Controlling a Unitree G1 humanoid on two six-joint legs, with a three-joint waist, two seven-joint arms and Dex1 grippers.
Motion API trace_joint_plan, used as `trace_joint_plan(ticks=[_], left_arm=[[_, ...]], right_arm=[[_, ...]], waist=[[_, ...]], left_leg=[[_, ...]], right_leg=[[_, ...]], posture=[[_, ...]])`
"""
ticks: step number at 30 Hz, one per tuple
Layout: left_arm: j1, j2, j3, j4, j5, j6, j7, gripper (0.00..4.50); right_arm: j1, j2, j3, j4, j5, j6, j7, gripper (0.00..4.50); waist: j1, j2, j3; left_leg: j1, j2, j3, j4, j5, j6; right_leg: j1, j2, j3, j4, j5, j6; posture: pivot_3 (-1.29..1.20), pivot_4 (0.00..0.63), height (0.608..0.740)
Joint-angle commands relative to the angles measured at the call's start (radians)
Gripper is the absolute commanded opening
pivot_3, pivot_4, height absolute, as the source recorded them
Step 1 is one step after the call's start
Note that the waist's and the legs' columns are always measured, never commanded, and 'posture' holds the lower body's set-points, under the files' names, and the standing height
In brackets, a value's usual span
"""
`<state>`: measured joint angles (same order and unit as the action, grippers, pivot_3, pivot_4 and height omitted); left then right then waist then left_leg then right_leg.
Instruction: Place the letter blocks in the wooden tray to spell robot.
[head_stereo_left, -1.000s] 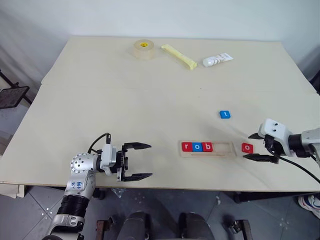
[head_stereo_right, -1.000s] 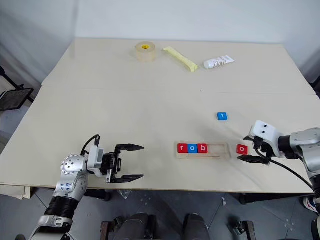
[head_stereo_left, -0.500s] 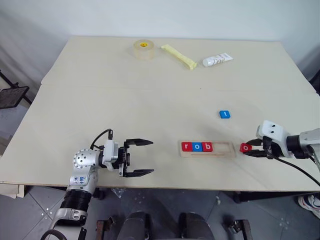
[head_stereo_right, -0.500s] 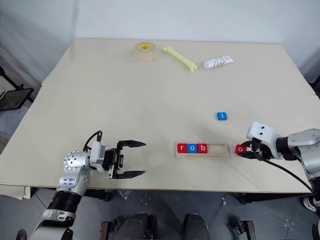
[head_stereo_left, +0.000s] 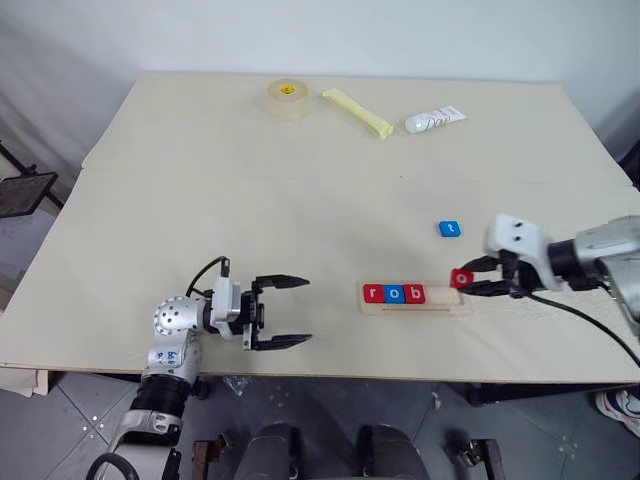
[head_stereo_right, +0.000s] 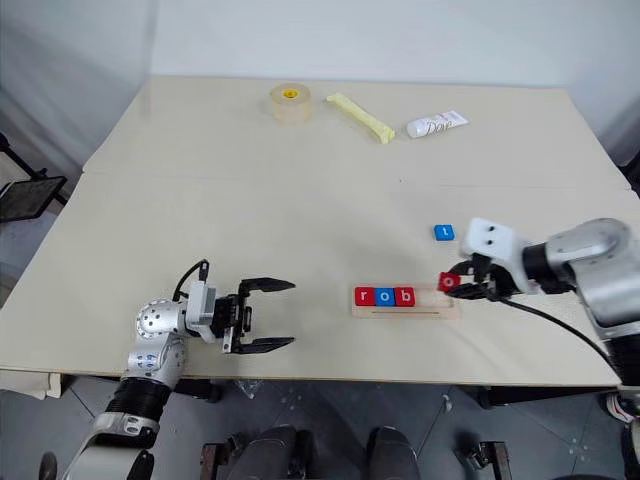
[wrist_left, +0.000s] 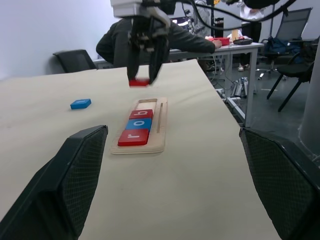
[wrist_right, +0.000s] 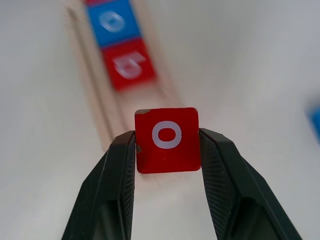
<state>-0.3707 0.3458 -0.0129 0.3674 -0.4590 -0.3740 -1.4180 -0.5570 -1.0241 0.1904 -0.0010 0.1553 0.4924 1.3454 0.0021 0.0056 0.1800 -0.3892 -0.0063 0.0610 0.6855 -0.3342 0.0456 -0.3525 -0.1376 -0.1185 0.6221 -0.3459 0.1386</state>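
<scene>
In the right wrist view the wooden tray (wrist_right: 107, 107) and the tiles in it are blurred, its far end is cut off by the picture's edge, and a blue tile (wrist_right: 315, 120) is a smear at the border. From the head views the print on the white tube (head_stereo_left: 434, 120) is too small to read. In the left wrist view a seated person (wrist_left: 117, 42) behind the table is partly covered by the right gripper (wrist_left: 142, 75).

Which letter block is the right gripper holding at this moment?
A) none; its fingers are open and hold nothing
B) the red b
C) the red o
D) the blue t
C: the right gripper is shut on the red o block, carried just above the right end of the wooden tray, while the blue t block lies on the table.
</scene>
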Motion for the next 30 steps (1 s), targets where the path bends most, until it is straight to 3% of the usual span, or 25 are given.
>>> trace_joint_plan(ticks=[1,17,26,30], left_arm=[[0.013,-0.006,-0.002,-0.024,0.006,-0.015,0.013,4.50],[0.061,0.005,-0.001,-0.070,0.007,-0.015,0.051,4.50],[0.054,0.003,-0.005,-0.062,0.008,-0.016,0.049,4.50],[0.048,0.002,-0.005,-0.056,0.008,-0.018,0.048,4.50]], right_arm=[[-0.022,0.003,0.021,-0.017,-0.024,-0.010,0.009,1.45],[-0.082,0.050,0.080,0.066,-0.088,-0.074,0.024,1.45],[-0.080,0.040,0.052,0.019,-0.084,-0.051,0.035,4.47],[-0.060,0.028,0.013,-0.022,-0.062,-0.016,0.020,4.47]], waist=[[0.002,0.000,0.000],[-0.003,0.000,0.000],[-0.003,0.000,0.000],[-0.001,0.000,0.000]], left_leg=[[0.000,0.000,0.000,0.000,0.000,0.000],[0.000,0.000,0.000,0.000,0.000,0.000],[0.000,0.000,0.000,0.000,0.000,0.000],[0.000,0.000,0.000,0.000,0.000,0.000]], right_leg=[[0.000,0.000,0.000,0.000,0.000,0.000],[-0.001,0.000,-0.001,0.000,0.000,0.000],[-0.001,0.000,-0.001,0.000,0.000,0.000],[-0.001,0.000,-0.001,0.000,0.000,0.000]], posture=[[0.00,0.150,0.740],[0.00,0.150,0.740],[0.00,0.150,0.740],[0.00,0.150,0.740]])
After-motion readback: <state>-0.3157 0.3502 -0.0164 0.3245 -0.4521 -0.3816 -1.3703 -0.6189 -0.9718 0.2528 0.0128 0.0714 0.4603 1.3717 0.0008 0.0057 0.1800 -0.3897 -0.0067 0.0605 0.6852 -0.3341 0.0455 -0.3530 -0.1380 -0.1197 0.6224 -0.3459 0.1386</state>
